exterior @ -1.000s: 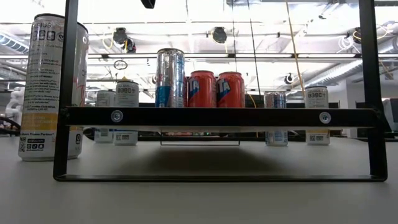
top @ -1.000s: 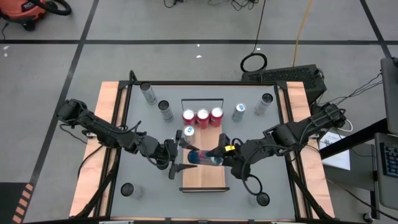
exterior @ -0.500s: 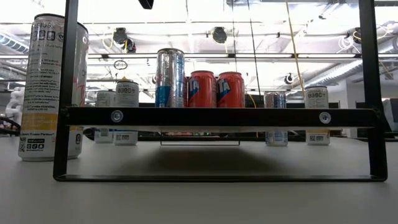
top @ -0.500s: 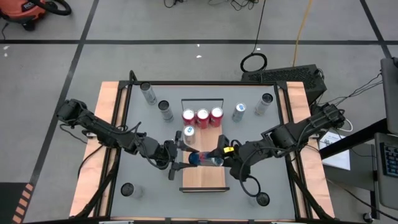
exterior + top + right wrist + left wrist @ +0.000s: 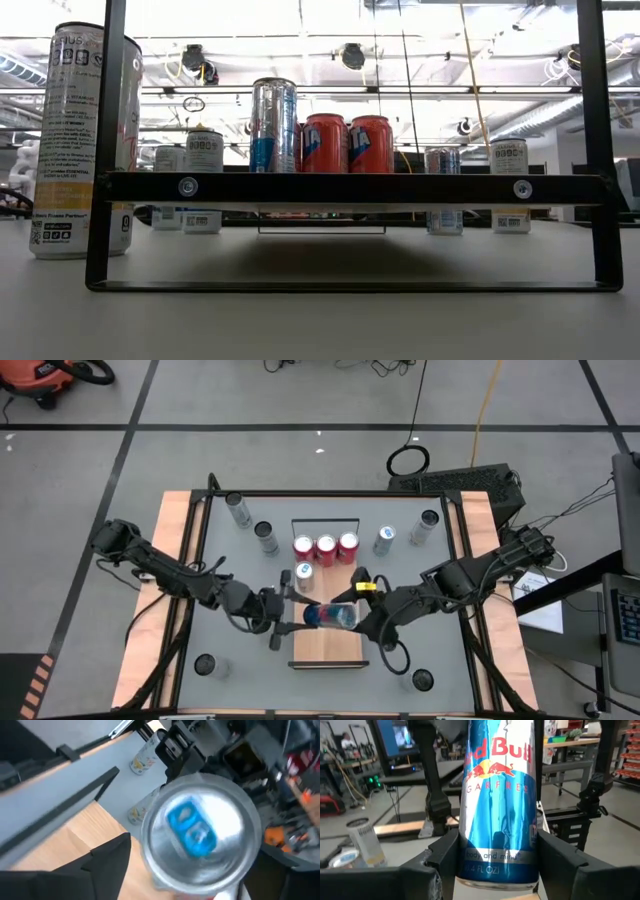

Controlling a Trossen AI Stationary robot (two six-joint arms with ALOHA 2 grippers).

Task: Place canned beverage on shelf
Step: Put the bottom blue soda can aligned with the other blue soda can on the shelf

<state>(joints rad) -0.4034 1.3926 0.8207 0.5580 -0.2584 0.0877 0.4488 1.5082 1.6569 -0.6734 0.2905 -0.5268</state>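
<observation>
The left hand (image 5: 495,865) squeezes the slippery blue Red Bull can (image 5: 499,805) round its bottom end; the right hand (image 5: 352,607) lets go.

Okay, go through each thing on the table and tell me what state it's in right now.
Blue can: lying sideways above the shelf, clamped in the left gripper.
Left gripper: shut on the blue can.
Right gripper: at the can's top end, fingers spread open.
Shelf: part filled.
Three red cans: upright on the shelf, in a row.
Silver-blue can: upright on the shelf.
</observation>
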